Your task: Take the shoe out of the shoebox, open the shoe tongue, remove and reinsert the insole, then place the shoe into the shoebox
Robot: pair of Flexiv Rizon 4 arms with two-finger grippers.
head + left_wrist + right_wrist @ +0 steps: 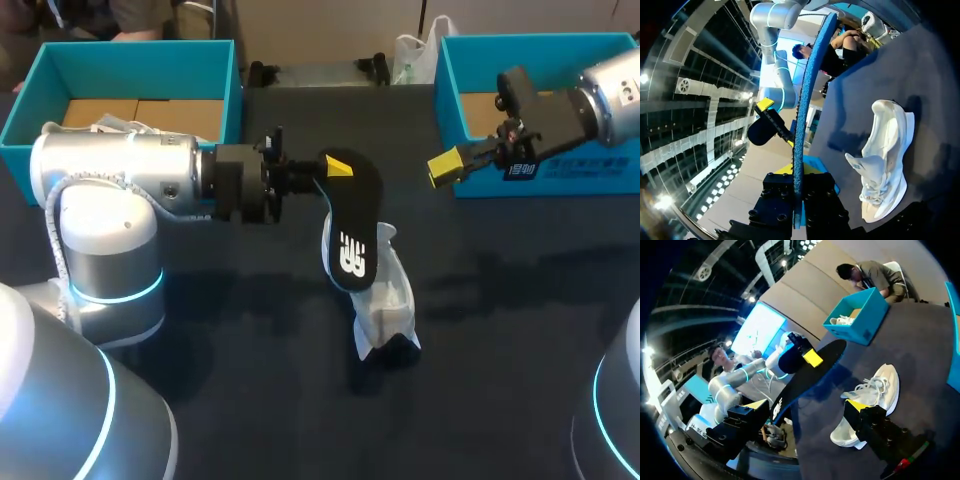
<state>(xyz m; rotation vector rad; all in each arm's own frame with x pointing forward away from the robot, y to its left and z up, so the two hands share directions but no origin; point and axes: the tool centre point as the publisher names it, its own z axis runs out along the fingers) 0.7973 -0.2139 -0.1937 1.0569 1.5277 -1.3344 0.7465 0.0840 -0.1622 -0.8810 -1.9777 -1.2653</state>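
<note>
At mid-frame the left gripper [337, 167] pinches the black insole [352, 228] by one end, dangling it over the white shoe [386, 302]. The right gripper [443, 168], fingers spread and empty at upper right, ought to pin the shoe so the insole slides in cleanly

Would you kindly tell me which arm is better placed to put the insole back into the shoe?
Left, probably: the left gripper is shut on the insole near the white shoe; the right gripper is open, empty, off by a shoebox.
</note>
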